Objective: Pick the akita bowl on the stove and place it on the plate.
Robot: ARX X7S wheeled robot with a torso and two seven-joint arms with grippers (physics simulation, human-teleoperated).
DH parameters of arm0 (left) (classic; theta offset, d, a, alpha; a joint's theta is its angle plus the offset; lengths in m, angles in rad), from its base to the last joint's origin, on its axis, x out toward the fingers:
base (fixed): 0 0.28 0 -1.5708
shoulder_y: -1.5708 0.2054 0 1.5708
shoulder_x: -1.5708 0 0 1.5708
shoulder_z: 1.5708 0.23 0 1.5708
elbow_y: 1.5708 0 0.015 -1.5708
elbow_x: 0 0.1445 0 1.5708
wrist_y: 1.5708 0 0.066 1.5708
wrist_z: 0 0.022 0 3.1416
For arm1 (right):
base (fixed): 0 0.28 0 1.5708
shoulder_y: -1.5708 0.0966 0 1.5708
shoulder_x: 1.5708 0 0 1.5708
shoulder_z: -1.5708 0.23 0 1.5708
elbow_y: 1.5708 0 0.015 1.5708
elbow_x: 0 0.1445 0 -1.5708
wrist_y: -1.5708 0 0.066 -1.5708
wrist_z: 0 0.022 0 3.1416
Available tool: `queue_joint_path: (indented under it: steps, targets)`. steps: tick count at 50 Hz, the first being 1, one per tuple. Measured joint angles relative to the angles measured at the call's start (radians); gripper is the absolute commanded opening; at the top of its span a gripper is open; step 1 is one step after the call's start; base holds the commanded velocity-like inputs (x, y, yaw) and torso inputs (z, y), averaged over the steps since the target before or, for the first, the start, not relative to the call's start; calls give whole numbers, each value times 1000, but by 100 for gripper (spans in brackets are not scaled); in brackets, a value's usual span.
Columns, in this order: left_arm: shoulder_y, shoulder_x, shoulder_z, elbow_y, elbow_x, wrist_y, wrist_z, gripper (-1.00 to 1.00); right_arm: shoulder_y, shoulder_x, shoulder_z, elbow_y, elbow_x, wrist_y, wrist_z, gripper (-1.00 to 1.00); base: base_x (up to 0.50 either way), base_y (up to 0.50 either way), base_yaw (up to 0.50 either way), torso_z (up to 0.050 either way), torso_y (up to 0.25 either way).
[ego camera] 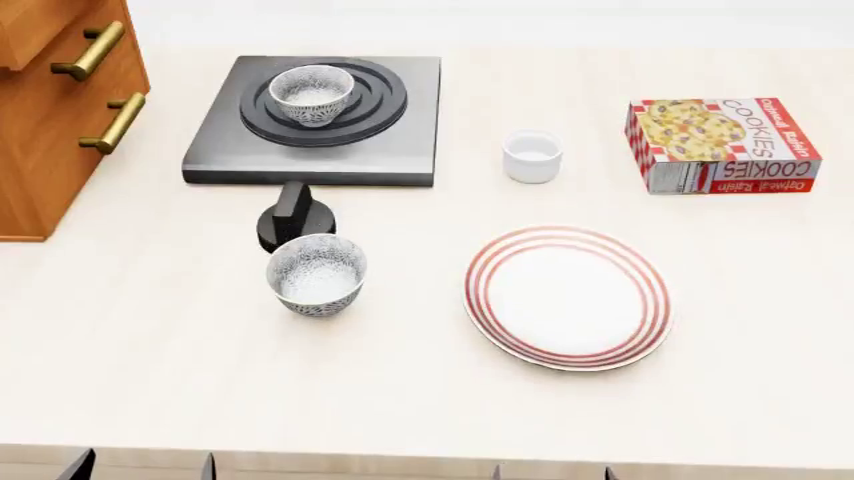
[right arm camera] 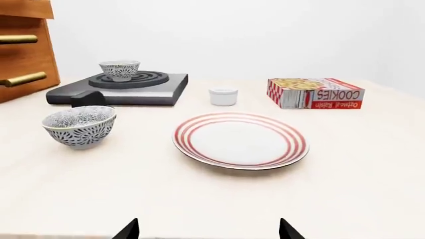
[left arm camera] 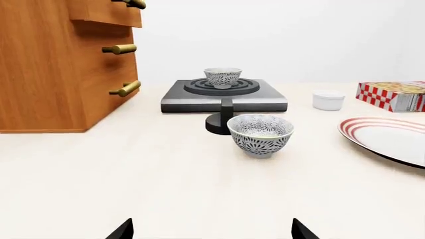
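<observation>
Our left gripper and right gripper gape wide and empty near the table edge; the akita bowl sits on the stove, the plate well apart.

A pale, cream-coloured tabletop with a faint wood grain is seen across all 3 views, evenly lit, with only soft shadows cast under what stands on it. At the far left of the head view, a wooden cabinet in warm orange-brown is set on the surface; its drawer fronts are fitted with brass bar handles, 3 of which are shown in the left wrist view. Behind the table, a plain white wall is seen, unmarked and uniformly bright.
</observation>
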Motion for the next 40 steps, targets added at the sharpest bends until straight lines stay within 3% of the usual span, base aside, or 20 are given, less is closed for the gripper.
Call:
queue_joint_path:
  steps: [6, 14, 30, 33, 40]
  targets:
    - [0, -9, 11, -1, -7, 0, -10, 100, -6, 18, -32, -118, -12, 96, 6, 100, 0, 0, 0, 0, 0]
    - [0, -19, 24, -2, -16, 2, -22, 100, 89, 25, -74, -434, -45, 428, 26, 100, 0, 0, 0, 0, 0]
    - [-3, -36, 45, -7, -30, 10, -48, 100, 710, -1, -41, -754, -18, 1223, 46, 100, 0, 0, 0, 0, 0]
    - [-3, -39, 49, -5, -32, 8, -52, 100, 785, 29, -6, -778, 60, 1322, 73, 100, 0, 0, 0, 0, 0]
    - [-3, -46, 58, -6, -38, 10, -61, 100, 863, 151, 113, -823, 439, 1463, 277, 100, 0, 0, 0, 0, 0]
